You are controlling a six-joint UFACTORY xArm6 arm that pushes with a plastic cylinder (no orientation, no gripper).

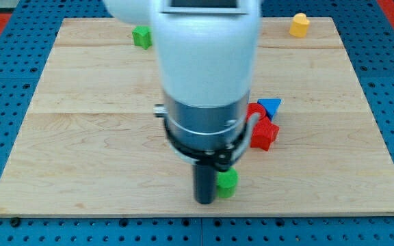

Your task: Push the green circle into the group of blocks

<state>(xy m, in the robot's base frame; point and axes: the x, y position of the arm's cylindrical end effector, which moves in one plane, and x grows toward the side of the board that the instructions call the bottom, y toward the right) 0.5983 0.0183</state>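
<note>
1. Green circle [227,182] sits near the tabletop's [81,137] front edge, touching my tip [204,201] on the view's right.
2. No jaws here, just a rod.
3. Red blocks [263,133] and blue triangle [270,106] lie further back-right in the view, so push that way.

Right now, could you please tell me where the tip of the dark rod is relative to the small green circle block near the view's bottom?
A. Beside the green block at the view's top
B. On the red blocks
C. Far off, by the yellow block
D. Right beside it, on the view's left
D: my tip sits right beside the green circle block, on its view's-left side, near the wooden board's bottom edge.
</note>
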